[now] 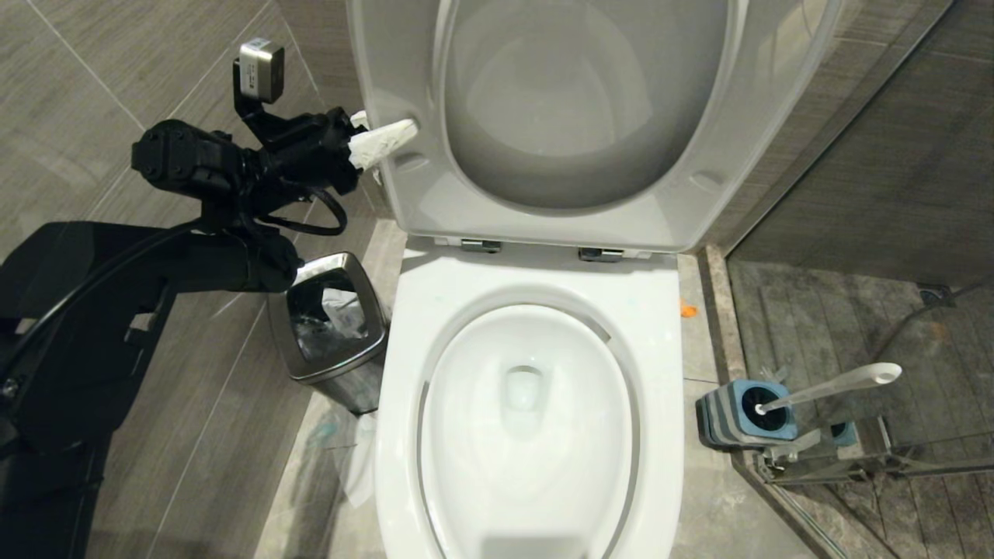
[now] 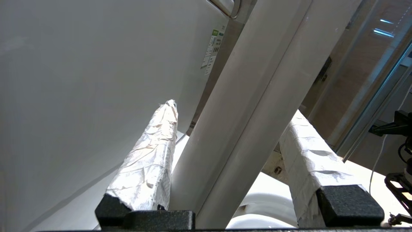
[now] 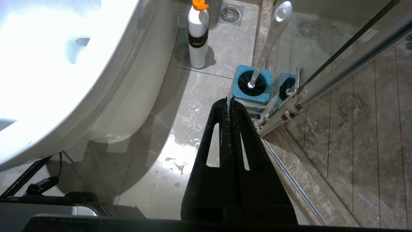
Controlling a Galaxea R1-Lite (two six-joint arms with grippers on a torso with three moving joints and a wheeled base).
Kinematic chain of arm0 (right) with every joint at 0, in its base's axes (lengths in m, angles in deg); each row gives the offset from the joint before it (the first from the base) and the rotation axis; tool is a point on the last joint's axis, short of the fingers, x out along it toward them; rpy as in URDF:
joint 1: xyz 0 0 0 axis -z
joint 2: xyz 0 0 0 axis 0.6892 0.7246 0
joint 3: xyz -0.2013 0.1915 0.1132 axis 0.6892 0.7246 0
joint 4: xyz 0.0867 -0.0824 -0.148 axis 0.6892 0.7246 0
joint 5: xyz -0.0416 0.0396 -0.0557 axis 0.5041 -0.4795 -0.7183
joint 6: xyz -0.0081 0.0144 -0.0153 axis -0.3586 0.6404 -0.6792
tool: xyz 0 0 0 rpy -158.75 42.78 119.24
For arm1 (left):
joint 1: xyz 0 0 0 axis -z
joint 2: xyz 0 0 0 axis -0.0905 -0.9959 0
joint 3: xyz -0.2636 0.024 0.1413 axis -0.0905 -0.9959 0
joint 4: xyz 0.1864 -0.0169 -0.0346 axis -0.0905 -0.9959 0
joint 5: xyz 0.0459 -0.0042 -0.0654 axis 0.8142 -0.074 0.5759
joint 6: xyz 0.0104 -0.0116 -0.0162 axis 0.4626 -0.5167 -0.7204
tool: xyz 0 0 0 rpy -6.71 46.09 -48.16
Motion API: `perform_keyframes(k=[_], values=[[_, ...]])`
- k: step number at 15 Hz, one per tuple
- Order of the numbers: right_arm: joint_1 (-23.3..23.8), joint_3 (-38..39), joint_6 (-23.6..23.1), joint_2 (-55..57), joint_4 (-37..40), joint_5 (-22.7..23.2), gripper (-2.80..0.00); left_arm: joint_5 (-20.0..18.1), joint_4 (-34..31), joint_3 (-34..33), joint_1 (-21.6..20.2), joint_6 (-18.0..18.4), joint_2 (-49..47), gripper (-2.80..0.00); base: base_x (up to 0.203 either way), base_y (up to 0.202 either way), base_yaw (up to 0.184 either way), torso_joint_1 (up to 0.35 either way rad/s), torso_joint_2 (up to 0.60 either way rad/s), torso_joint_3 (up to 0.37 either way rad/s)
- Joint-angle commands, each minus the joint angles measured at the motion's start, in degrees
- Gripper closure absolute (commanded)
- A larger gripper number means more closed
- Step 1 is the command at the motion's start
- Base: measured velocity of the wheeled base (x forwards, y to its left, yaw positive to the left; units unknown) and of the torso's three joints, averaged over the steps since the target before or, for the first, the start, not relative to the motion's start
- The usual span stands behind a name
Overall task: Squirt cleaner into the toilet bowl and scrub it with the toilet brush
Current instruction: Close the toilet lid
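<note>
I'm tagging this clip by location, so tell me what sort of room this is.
A bathroom, most likely. A white toilet bowl with its seat and lid raised, a toilet brush in a blue holder on the tiled floor, and a glass shower door beside it all point that way.

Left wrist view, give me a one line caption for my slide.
Left gripper, its paper-wrapped fingers straddling the raised edge of the toilet lid, jaws not yet closed on it.

Head view downward over toilet bowl (image 1: 528, 435); wrist views close, low.
</note>
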State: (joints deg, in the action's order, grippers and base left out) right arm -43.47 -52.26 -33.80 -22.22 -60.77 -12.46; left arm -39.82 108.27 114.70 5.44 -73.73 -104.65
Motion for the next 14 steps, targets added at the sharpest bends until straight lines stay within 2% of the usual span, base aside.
perform_keyframes(k=[1,5,9,14], values=[[-0.01,0.0,-0.02,0.05,0.0,0.02,0.0,-0.27,0.38,0.31,0.27,-0.29,0.19,0.0,0.0,0.0,0.0,0.0,0.0,0.0],[-0.01,0.0,-0.02,0.05,0.0,0.02,0.0,-0.36,0.38,-0.26,-0.17,0.79,0.91,0.0,0.0,0.0,0.0,0.0,0.0,0.0],[-0.01,0.0,-0.02,0.05,0.0,0.02,0.0,-0.36,0.38,-3.91,-0.35,0.64,0.68,0.0,0.0,0.0,0.0,0.0,0.0,0.0],[-0.01,0.0,-0.02,0.05,0.0,0.02,0.0,-0.18,0.38,-3.65,-0.26,0.79,-0.85,0.0,0.0,0.0,0.0,0.0,0.0,0.0]])
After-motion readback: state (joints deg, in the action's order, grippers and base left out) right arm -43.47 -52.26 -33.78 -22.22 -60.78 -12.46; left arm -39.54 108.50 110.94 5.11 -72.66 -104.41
